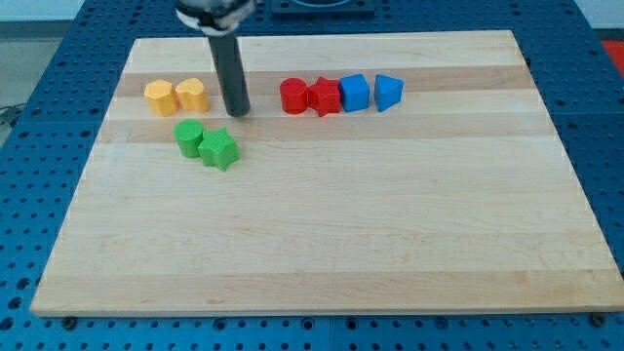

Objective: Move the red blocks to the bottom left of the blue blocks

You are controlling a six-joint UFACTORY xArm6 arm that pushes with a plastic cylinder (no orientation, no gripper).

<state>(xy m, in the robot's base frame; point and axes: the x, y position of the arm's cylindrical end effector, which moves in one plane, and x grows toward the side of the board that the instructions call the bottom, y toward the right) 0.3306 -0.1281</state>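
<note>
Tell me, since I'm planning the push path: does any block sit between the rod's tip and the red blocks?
Nothing visible does. My tip stands on bare wooden board, left of the red cylinder block and red star-shaped block. Yellow blocks and green blocks lie on its other side.

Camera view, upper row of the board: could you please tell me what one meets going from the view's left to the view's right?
Orange hexagonal block → yellow block → my tip → red cylinder → red star block → blue cube → blue wedge-like block.
</note>
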